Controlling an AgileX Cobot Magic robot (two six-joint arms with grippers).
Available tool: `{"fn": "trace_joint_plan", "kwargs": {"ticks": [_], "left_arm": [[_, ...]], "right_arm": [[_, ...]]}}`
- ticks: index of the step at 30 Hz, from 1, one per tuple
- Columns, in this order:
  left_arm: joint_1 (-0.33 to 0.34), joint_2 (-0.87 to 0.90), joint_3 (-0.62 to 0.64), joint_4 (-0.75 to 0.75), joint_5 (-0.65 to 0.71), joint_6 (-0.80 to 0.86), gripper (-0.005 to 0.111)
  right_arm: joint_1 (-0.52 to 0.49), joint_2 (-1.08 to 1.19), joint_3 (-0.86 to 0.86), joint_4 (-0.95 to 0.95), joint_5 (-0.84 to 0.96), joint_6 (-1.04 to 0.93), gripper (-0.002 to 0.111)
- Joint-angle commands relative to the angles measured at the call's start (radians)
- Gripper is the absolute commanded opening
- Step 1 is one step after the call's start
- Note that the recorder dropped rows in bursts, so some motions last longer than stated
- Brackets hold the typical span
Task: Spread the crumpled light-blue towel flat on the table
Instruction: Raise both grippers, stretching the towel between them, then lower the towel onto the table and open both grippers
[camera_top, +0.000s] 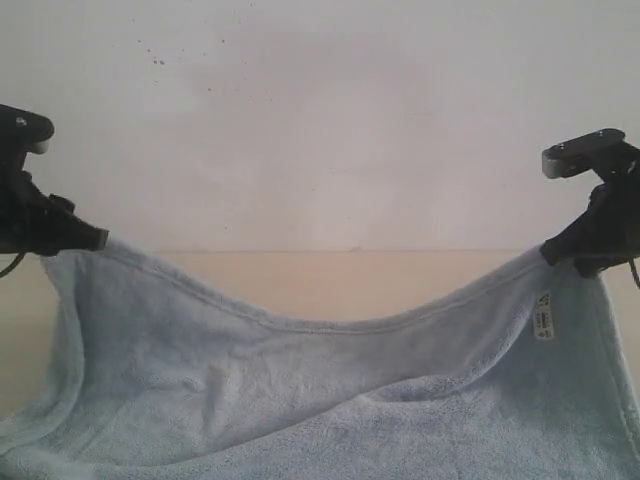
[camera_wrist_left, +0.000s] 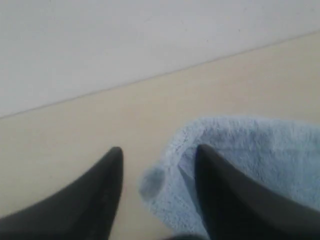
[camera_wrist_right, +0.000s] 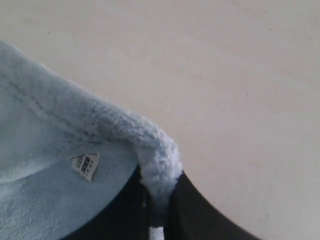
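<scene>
The large pale light-blue fluffy terry-cloth towel (camera_top: 330, 400) hangs stretched between the two arms. Its top hem sags in the middle, and its lower part is bunched low at the front of the exterior view, in front of the wide pale beige table (camera_top: 330, 275). The black right gripper (camera_wrist_right: 157, 210) has its jaws pressed together on one upper corner, the fluffy hem folding over the fingertips with no gap showing. The small white label (camera_wrist_right: 87, 166) sits just beside that grip. The black left gripper (camera_wrist_left: 157, 155) has its jaws standing well apart, with bare table visible between them. The other towel corner lies against the inner face of one finger (camera_wrist_left: 210, 175) and is clear of the other. In the exterior view that corner sits raised at the left gripper's tip (camera_top: 95, 240). A plain white wall (camera_top: 300, 120) stands behind.
</scene>
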Motion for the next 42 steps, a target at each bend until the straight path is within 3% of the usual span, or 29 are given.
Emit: {"fn": "trace_joint_plan", "kwargs": {"ticks": [1, 4, 7, 13, 21, 24, 28, 29, 36, 41, 42], "left_arm": [[0.064, 0.154, -0.148, 0.000, -0.079, -0.135, 0.066], [0.096, 0.195, -0.174, 0.000, -0.111, -0.137, 0.064], [0.114, 0.180, -0.163, 0.000, -0.054, -0.128, 0.057], [0.046, 0.025, -0.028, 0.000, 0.073, -0.107, 0.050], [-0.049, -0.214, 0.161, 0.000, 0.076, -0.099, 0.050], [-0.095, -0.305, 0.233, 0.000, 0.078, -0.099, 0.050], [-0.127, -0.395, 0.308, 0.000, 0.094, -0.119, 0.050], [-0.129, -0.410, 0.321, 0.000, 0.101, -0.123, 0.050], [-0.129, -0.467, 0.390, 0.000, 0.130, -0.140, 0.050], [-0.129, -0.468, 0.410, 0.000, 0.138, -0.145, 0.050], [-0.129, -0.468, 0.412, 0.000, 0.138, -0.145, 0.050]], "right_arm": [[-0.009, 0.075, -0.097, 0.016, -0.007, -0.011, 0.003], [-0.009, 0.084, -0.121, 0.032, -0.001, -0.014, 0.003], [-0.009, 0.086, -0.124, 0.032, -0.013, -0.030, 0.003], [-0.009, 0.123, -0.177, 0.008, -0.056, -0.104, 0.003], [-0.009, 0.229, -0.466, -0.153, 0.074, 0.141, 0.004], [-0.009, 0.259, -0.480, -0.156, 0.134, 0.152, 0.023], [-0.009, 0.265, -0.480, -0.111, 0.150, 0.152, 0.070], [-0.009, 0.261, -0.480, -0.112, 0.150, 0.164, 0.071], [-0.009, 0.205, -0.480, -0.091, 0.160, 0.201, 0.039], [-0.009, 0.164, -0.480, -0.069, 0.222, 0.138, 0.002], [-0.009, 0.160, -0.477, -0.074, 0.232, 0.138, 0.000]]}}
